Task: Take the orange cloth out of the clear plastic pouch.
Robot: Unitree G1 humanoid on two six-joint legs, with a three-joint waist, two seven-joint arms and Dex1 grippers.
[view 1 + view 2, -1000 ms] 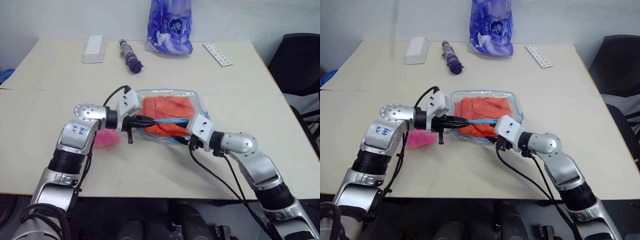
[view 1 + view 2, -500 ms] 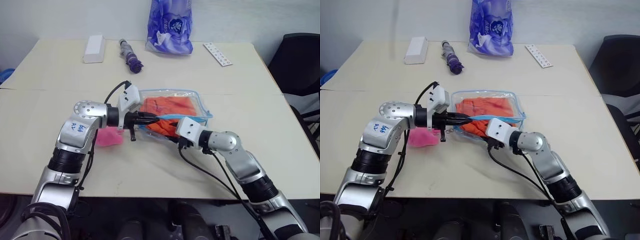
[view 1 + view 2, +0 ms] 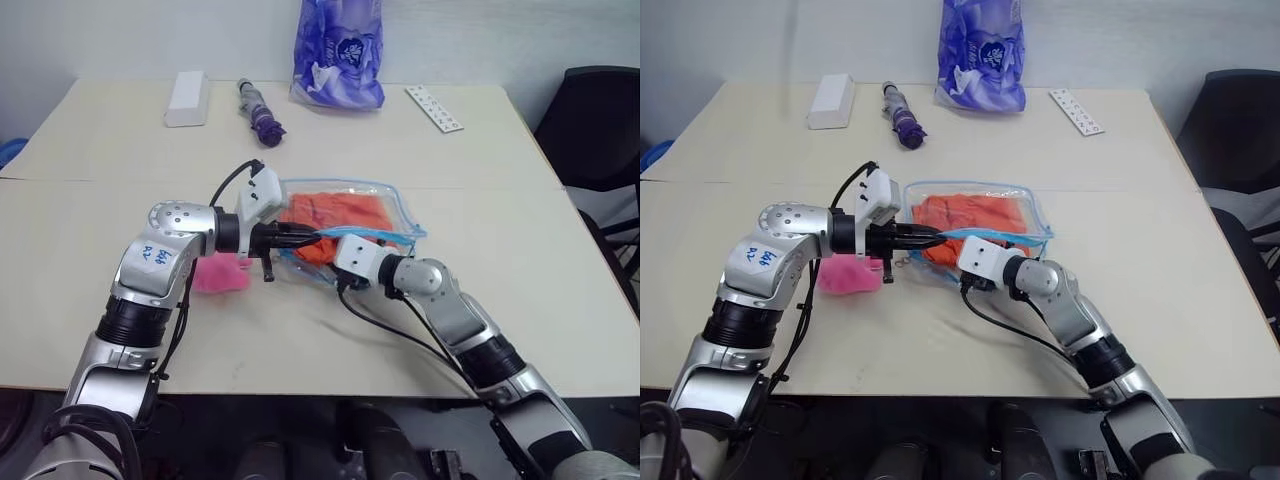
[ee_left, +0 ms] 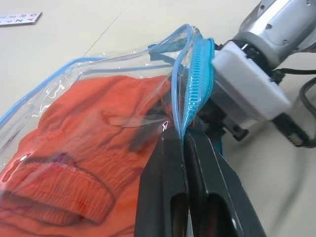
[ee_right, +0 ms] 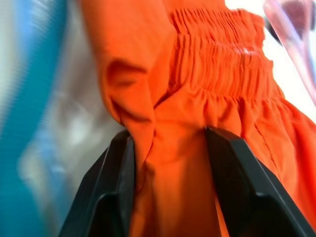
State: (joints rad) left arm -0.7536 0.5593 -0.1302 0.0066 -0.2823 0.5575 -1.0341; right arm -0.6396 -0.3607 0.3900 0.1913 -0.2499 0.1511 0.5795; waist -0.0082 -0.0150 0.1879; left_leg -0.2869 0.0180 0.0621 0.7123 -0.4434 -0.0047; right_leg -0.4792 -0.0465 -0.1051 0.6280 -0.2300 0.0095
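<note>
Working near to far across the worktop, the scene contains two claws, one pouch, one cloth, and five loose items.

1. Right claw: positioned just below worktop centre, reaching toward 11 o'clock into the open mouth of the clear plastic pouch. Its two fingers stand apart, one on either side of a fold of the orange cloth. The fabric fills the gap between them and lies against both fingers; whether it is firmly clamped cannot be told.

2. Left claw: positioned at 9 o'clock of the pouch, pointing toward 3 o'clock. Its two fingers are closed together, pinching the light-blue zipper edge of the pouch and holding that edge raised.

3. One pink plush charm: lying on the worktop beneath the left wrist, at 8 o'clock of the pouch.

4. One orange cloth: wholly inside the pouch, wrinkled, with a gathered ribbed band visible in the right wrist view. The pouch sits at worktop centre.

5. Far edge of the worktop, from 10 o'clock to 1 o'clock:
   - one white box
   - one small folded purple umbrella
   - one purple-blue printed plastic bag, upright
   - one white strip with dark markings

6. One dark chair: standing off the worktop at 2 o'clock.
</note>
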